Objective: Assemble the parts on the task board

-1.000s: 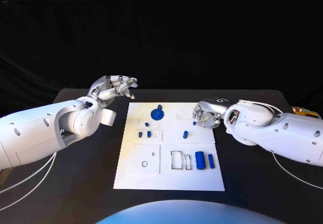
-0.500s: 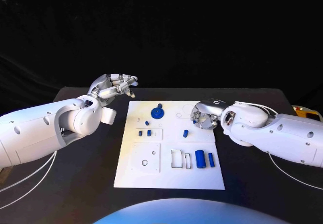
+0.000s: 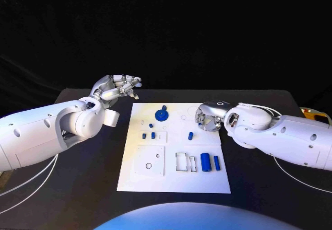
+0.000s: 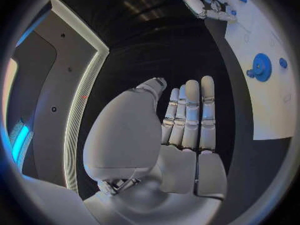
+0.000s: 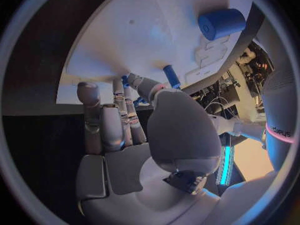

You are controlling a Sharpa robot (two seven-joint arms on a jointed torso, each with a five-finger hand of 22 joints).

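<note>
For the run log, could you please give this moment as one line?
left robot hand: raised, empty | right robot hand: over white plate | blue pieces: on plate

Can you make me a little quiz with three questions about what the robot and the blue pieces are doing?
1. True or false: the left hand is over the white task board.
2. Which hand is at the board's far right edge? A) left hand B) right hand
3. Fill in: the round blue part lies at the board's ____ end, away from the robot.

Key:
1. False. It is raised above the black table, beside the board's far left corner, fingers apart and holding nothing.
2. B
3. far
</note>
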